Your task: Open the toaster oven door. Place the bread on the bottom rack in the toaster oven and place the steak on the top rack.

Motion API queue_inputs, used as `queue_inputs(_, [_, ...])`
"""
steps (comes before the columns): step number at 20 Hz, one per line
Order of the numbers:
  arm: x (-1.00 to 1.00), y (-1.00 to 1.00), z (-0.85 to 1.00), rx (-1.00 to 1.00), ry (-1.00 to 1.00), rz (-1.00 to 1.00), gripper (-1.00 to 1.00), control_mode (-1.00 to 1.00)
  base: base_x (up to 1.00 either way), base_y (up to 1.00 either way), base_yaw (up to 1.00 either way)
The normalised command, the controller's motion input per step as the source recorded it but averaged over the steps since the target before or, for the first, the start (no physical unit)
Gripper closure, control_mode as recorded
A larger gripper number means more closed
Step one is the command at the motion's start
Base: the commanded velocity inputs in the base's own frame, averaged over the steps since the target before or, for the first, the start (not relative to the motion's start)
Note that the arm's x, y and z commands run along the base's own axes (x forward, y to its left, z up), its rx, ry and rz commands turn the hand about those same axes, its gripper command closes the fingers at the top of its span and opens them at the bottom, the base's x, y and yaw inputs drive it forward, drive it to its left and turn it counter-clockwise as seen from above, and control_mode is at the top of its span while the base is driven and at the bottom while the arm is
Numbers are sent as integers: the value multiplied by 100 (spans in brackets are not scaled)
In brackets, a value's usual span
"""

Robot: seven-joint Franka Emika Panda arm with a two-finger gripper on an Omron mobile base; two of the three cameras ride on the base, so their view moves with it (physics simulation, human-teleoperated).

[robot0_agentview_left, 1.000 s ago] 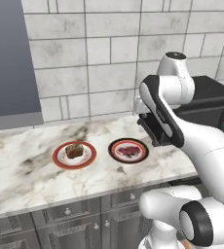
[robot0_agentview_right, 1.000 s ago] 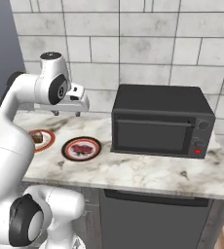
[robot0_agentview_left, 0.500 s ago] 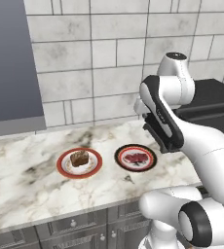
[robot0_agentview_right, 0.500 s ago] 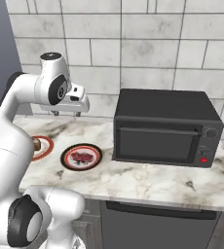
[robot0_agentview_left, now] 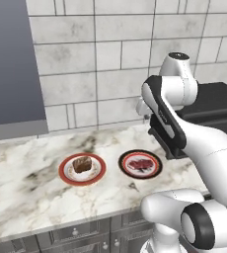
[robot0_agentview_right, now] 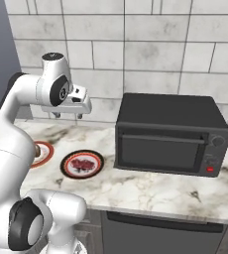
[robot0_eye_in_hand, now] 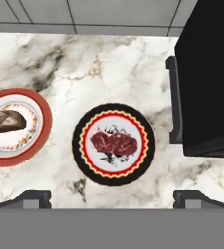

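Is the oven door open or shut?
Shut. The door sits flat against the front of the oven, its bar handle up top, and no racks show.

The marble counter (robot0_agentview_right: 150,191) bears the toaster oven (robot0_agentview_right: 169,133), a red-rimmed plate (robot0_agentview_left: 82,170) and a black-rimmed plate (robot0_agentview_left: 140,164).

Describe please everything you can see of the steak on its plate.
The steak is a flat slab of raw-looking meat, red and pink with paler marbling. It lies flat in the middle of a round plate with a black rim and a red and yellow patterned ring. That plate stands on the marble counter, between the bread's plate and the toaster oven. Only its plate touches it.
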Motion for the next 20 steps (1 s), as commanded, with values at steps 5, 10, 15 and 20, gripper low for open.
queue_inputs(5, [0,0,0,0,0,0,-100,100,45,-15,5])
queue_inputs(10, [0,0,0,0,0,0,-100,100,8,-1,1])
queue_inputs(15, [0,0,0,0,0,0,-100,100,0,0,0])
queue_inputs(20, [0,0,0,0,0,0,-100,100,0,0,0])
